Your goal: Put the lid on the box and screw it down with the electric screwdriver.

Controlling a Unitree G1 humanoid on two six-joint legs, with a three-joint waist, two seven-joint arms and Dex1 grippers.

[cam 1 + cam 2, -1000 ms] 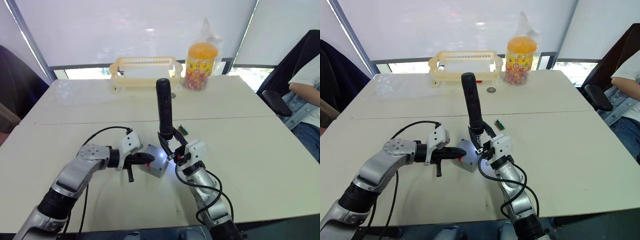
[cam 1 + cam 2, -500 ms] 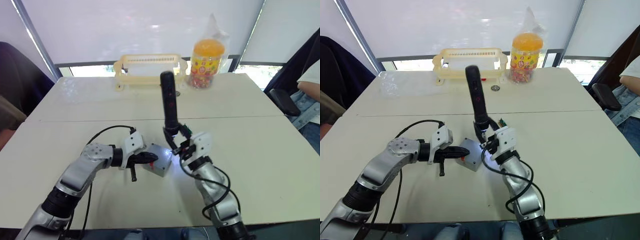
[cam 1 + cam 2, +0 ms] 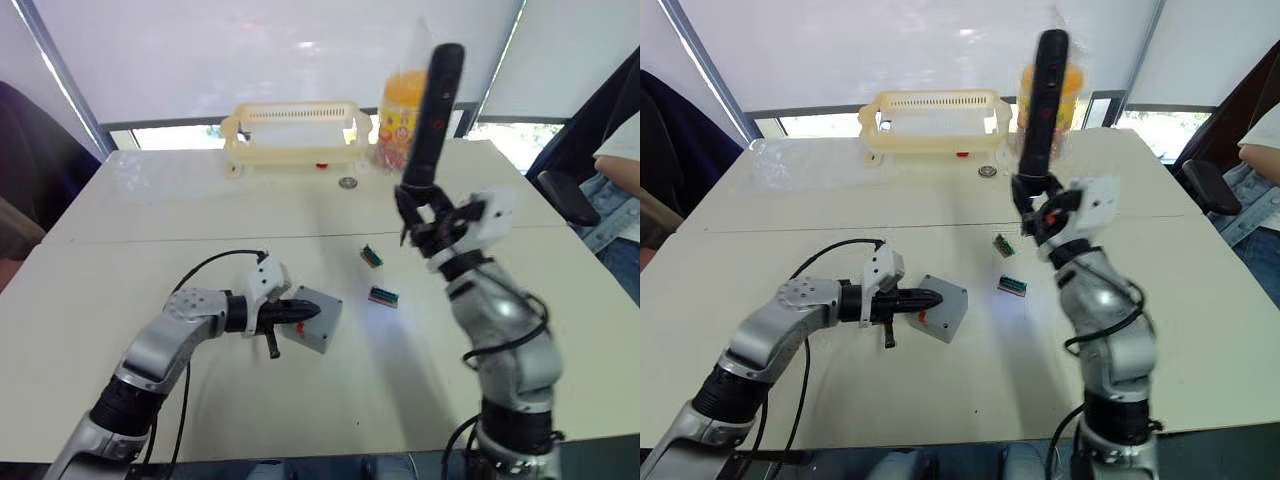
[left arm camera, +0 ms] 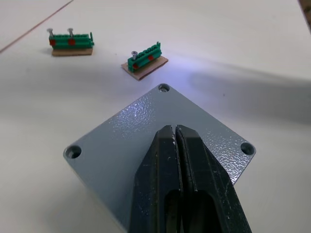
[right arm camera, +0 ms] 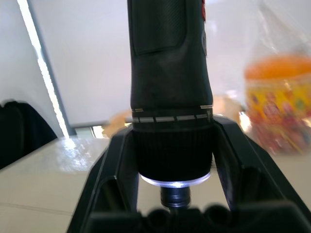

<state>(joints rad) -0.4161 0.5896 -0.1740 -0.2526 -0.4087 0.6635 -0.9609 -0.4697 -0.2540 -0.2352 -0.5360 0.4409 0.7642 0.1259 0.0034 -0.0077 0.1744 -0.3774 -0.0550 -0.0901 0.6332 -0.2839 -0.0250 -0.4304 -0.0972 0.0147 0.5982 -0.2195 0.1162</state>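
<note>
Two small green terminal blocks [image 3: 372, 256] [image 3: 382, 296] lie on the surface [image 3: 560, 300] at mid frame, right of the box [image 3: 312, 320]. The lid [image 4: 160, 141] sits on the box, screw holes showing. The left tool [image 3: 300, 312], fingers together, presses on it. At upper right, the right tool [image 3: 425, 215] clamps the electric screwdriver [image 3: 432, 110] upright, before an orange-lidded jar [image 3: 398, 120] and a yellow basket [image 3: 292, 135].

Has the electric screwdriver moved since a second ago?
Yes. The electric screwdriver has lifted off the box, up toward the orange jar.
</note>
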